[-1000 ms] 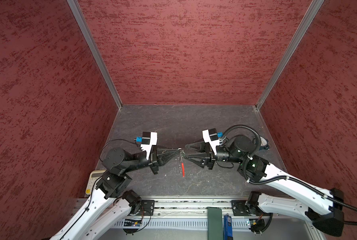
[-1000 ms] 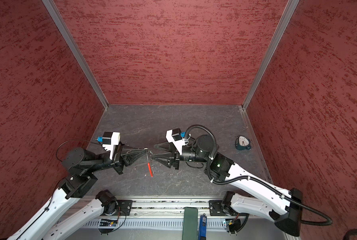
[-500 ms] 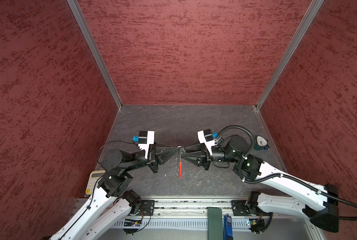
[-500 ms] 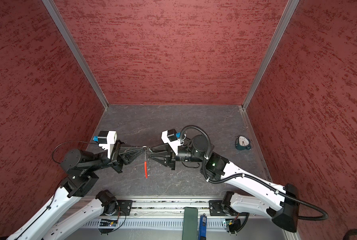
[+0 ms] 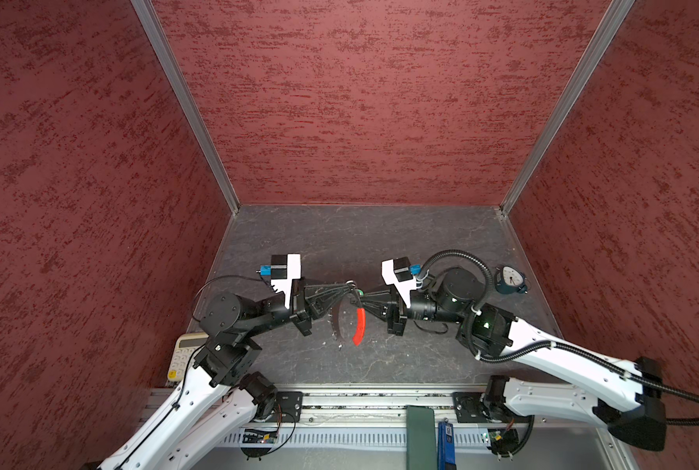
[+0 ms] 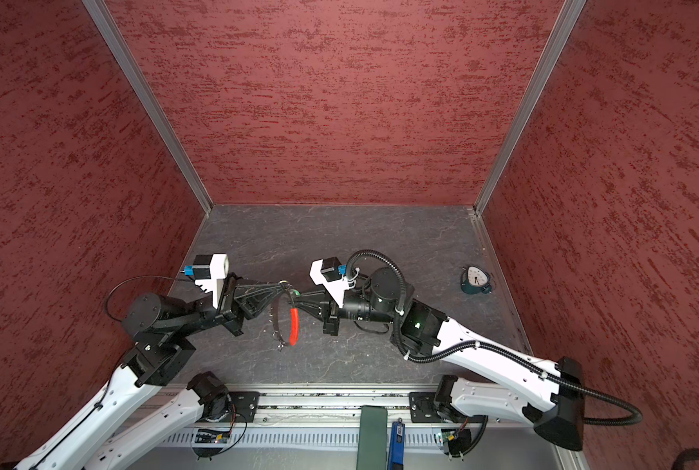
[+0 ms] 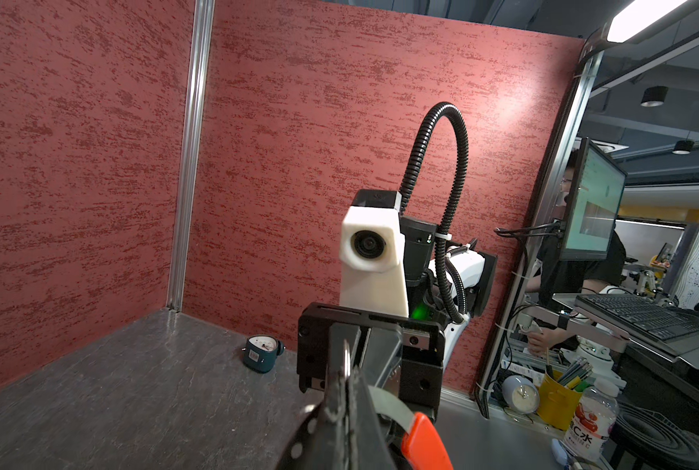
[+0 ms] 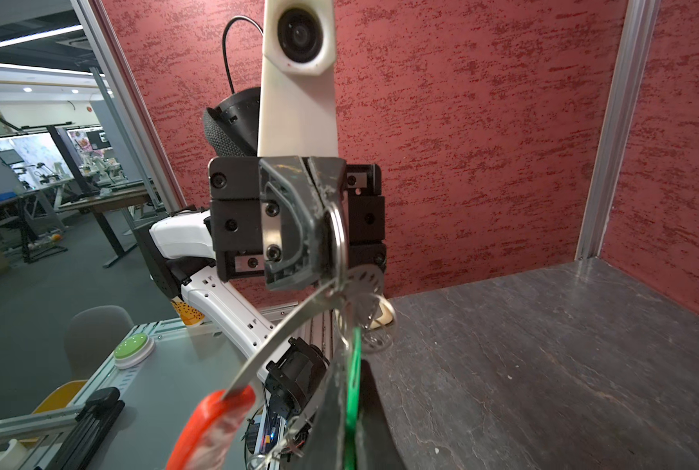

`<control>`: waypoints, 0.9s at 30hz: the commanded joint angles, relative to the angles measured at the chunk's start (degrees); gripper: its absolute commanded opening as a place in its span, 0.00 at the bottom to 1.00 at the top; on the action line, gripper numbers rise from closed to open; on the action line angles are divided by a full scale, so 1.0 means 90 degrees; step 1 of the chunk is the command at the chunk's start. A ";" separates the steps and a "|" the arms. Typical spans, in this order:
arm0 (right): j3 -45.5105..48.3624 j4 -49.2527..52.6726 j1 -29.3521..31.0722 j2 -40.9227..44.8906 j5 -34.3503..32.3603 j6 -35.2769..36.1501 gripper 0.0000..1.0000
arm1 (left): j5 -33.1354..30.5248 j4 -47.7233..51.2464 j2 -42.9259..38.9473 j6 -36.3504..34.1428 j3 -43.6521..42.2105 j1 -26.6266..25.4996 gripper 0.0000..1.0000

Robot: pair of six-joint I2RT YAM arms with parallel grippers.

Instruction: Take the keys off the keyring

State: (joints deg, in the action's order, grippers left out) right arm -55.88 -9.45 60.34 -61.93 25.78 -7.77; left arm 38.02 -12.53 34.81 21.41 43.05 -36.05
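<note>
1. Both top views are bright and sharp, evenly lit from above; my arms throw only faint, soft shadows on the table (image 5: 380, 244).
2. From my left wrist, a ceiling light (image 7: 648, 20) blows out white, and the frame post (image 7: 559, 162) bows near the edge.
3. My left gripper (image 7: 343, 384) and the keyring (image 7: 423, 441) sit blurred, close to the lens.
4. From my right wrist, my right gripper (image 8: 349, 366) and the green key (image 8: 355, 378) are out of focus.

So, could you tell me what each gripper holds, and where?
Left gripper pinches the keyring at its loop's top; right gripper clamps the green key across its faces.
</note>
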 commanded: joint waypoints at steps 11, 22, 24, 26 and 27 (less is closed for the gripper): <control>-0.0416 0.0694 0.0220 -0.0206 -0.0224 0.0404 0.00 | -0.0075 -0.0217 0.0113 0.0060 0.0026 -0.0004 0.00; 0.0099 0.0640 -0.0302 0.0442 -0.0871 0.0173 0.00 | -0.1076 0.0717 -0.0294 -0.0291 0.0005 -0.0007 0.00; 0.0147 0.0618 -0.0454 0.0482 -0.0740 0.0114 0.00 | -0.1377 0.0874 -0.0392 -0.0319 -0.0029 -0.0006 0.00; 0.0212 0.0575 -0.0610 0.0494 -0.0593 0.0000 0.00 | -0.1743 0.1061 -0.0476 -0.0343 -0.0042 -0.0010 0.00; 0.0280 0.0489 -0.0697 0.0511 -0.0507 -0.0095 0.00 | -0.1920 0.1138 -0.0497 -0.0354 -0.0041 -0.0002 0.00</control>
State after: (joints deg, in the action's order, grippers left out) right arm -54.63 -3.27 55.51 -58.04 19.92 -6.96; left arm 26.96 -5.15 31.31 19.46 43.05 -36.03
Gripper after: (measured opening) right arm 0.054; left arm 0.055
